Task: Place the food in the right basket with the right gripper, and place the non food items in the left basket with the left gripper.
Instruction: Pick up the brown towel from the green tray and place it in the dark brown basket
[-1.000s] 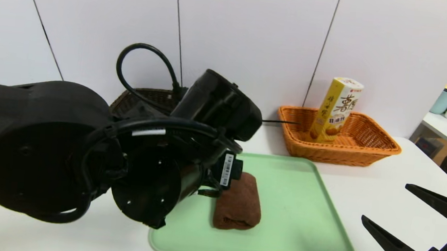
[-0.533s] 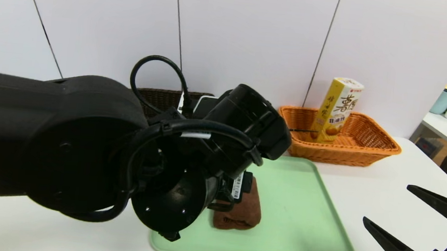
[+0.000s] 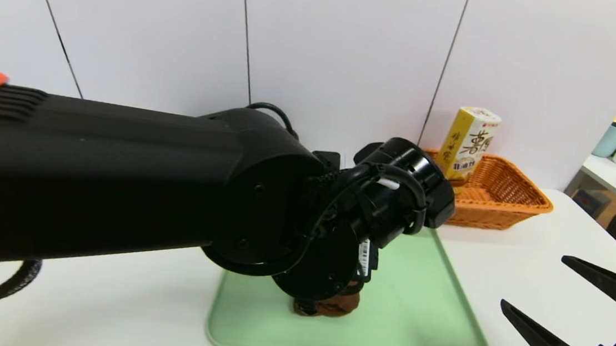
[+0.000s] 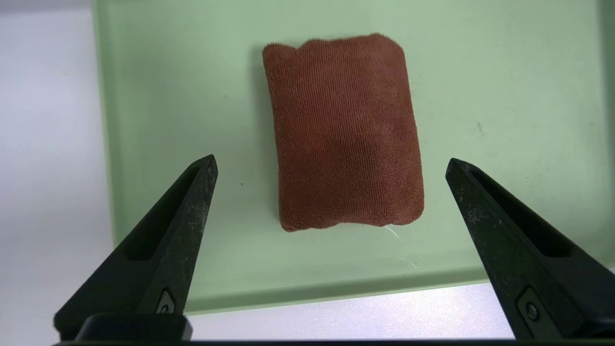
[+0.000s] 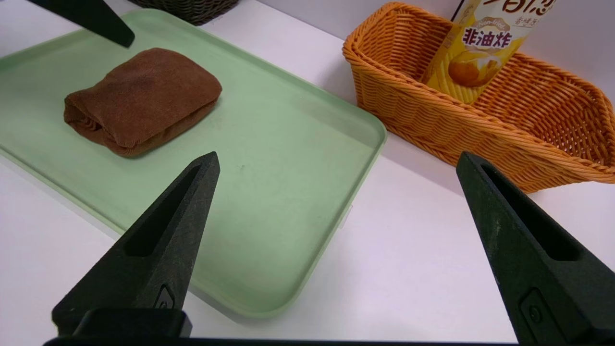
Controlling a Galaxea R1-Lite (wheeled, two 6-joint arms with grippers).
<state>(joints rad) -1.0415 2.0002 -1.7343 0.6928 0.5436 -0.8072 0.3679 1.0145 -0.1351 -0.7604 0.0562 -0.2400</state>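
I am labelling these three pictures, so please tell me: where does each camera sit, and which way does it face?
Head view: from the robot's head, looking forward and down at the white table; the bulky black left arm fills the left and hides part of the pale green plastic tray.
Left wrist view: on the left wrist, looking down between the open left gripper at the brown rolled towel.
Right wrist view: on the right wrist, low over the table, facing past the open right gripper to the orange wicker basket.
All three show towel and tray.
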